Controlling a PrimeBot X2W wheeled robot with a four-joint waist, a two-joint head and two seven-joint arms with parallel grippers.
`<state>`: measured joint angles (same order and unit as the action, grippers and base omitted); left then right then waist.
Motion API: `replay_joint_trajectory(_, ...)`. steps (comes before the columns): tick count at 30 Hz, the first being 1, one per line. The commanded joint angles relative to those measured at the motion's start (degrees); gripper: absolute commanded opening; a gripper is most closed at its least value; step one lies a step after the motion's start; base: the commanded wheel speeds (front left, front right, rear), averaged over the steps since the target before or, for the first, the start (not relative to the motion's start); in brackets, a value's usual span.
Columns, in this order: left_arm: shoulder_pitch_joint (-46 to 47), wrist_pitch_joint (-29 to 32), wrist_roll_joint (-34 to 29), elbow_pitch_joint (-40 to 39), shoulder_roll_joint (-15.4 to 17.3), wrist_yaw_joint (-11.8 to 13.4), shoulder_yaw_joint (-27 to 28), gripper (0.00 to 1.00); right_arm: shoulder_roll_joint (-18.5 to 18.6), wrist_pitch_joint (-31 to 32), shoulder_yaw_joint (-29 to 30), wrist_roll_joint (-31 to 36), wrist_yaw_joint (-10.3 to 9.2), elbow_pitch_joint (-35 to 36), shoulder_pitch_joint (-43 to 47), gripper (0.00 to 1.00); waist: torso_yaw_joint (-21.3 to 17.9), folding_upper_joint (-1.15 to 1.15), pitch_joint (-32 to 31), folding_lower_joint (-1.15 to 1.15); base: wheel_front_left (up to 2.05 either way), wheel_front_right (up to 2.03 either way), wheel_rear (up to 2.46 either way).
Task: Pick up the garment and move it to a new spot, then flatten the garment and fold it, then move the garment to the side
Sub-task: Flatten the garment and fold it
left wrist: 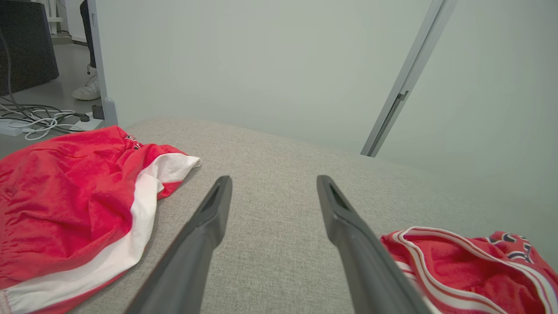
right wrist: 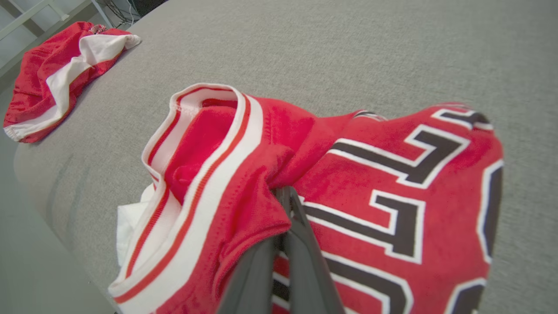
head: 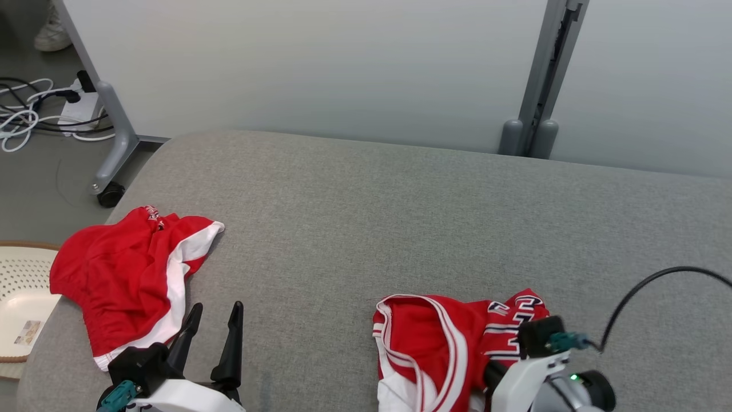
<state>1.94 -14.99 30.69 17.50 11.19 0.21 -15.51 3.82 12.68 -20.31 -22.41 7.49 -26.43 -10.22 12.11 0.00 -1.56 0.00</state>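
The garment (head: 434,337) is a crumpled red jersey with white trim and dark lettering, lying near the front edge of the grey cushioned surface (head: 366,206). It also shows at the lower right of the left wrist view (left wrist: 457,270). My right gripper (right wrist: 283,194) is shut on a fold of the jersey (right wrist: 392,196), its fingertips buried in the cloth. In the head view the right wrist (head: 537,366) covers the jersey's right side. My left gripper (head: 217,309) is open and holds nothing; it hovers over bare cushion (left wrist: 274,179) between the jersey and the red shorts.
Red shorts with a white stripe (head: 126,274) (left wrist: 65,196) (right wrist: 56,74) lie bunched at the cushion's left edge. A perforated cream basket (head: 23,286) sits past that edge. Behind stand grey partitions, a wheeled leg (head: 111,166) and floor cables (head: 28,114). A person's shoe (head: 51,34) is beyond.
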Motion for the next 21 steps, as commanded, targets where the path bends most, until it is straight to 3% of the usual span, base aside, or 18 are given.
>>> replay_joint_trajectory(1,1.0,-0.2,-0.1,0.2,0.1,-0.2,0.1,1.00,0.0,0.5,-2.3,-1.1,0.01,-0.5,0.9,0.00,0.7,0.00,0.1,0.00,0.00,0.00,0.00)
replay_joint_trajectory(11,0.8,-0.2,-0.4,-0.2,-0.1,0.1,0.5,1.00,1.5,-1.0,-11.2,-3.9,0.01,-1.9,-0.2,0.00,0.6,0.00,0.3,0.00,0.00,0.00,0.00)
replay_joint_trajectory(21,0.7,-0.3,-0.8,-0.7,-0.5,-0.2,0.8,1.00,5.6,-8.9,-17.4,-10.7,0.01,2.3,-3.6,0.00,-2.6,0.00,0.3,0.00,0.00,0.00,0.00)
